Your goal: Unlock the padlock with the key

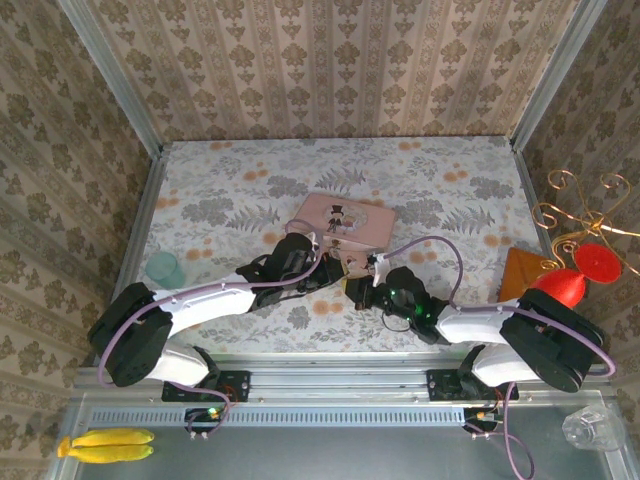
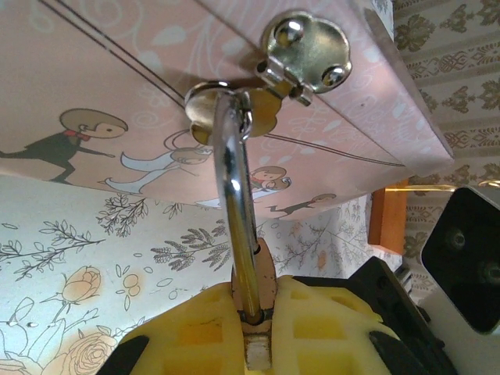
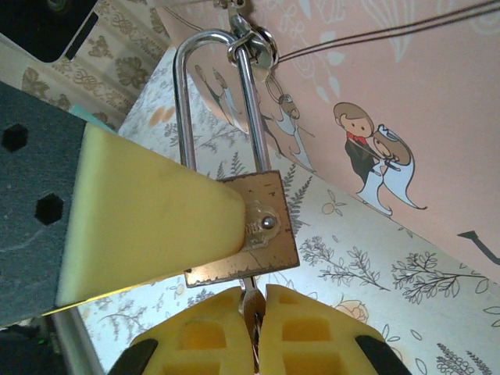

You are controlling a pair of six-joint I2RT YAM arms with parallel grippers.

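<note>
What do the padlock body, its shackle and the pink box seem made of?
Small square padlock body: brass-looking metal, dull and scuffed. Its thin curved shackle: chromed or polished steel, with bright mirror glints. Pink rectangular picture box: likely printed tin, with a smooth sheen; unsure.

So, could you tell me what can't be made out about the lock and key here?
- Slender dark metal key: right wrist view, buried between the pads of the right gripper and the small brass padlock.
- Padlock's body: left wrist view, mostly covered by the left gripper.
- Both: top view, too small, tucked between the grippers.
</note>
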